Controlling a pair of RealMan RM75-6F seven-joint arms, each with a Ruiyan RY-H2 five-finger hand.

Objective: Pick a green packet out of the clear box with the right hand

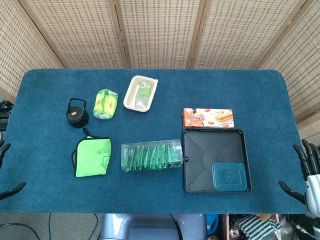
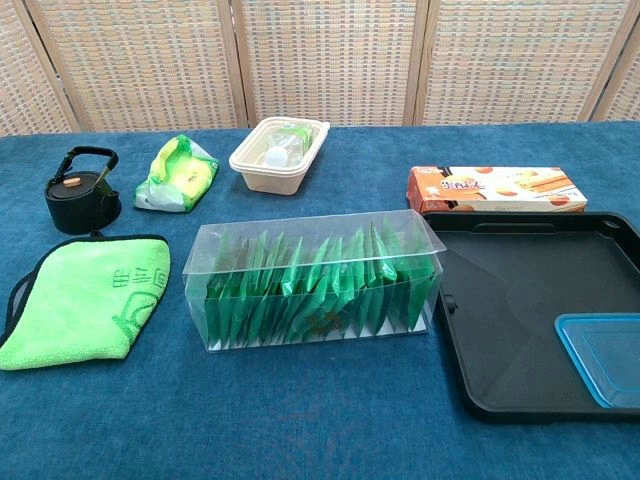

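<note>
A clear box (image 1: pixel 151 155) (image 2: pixel 312 283) lies at the front middle of the blue table, with several green packets (image 2: pixel 300 290) standing upright in a row inside it. My right hand (image 1: pixel 306 176) hangs at the table's right edge in the head view, fingers spread, holding nothing, well to the right of the box. My left hand (image 1: pixel 6 172) shows only as dark fingertips at the left edge, also spread and empty. Neither hand appears in the chest view.
A black tray (image 1: pixel 205 152) (image 2: pixel 520 300) with a blue lid (image 1: pixel 228 176) sits right of the box. A snack carton (image 1: pixel 208 117) lies behind the tray. A green cloth (image 1: pixel 92 156), black kettle (image 1: pixel 76 113), green bag (image 1: pixel 106 104) and beige container (image 1: pixel 140 93) sit to the left and behind.
</note>
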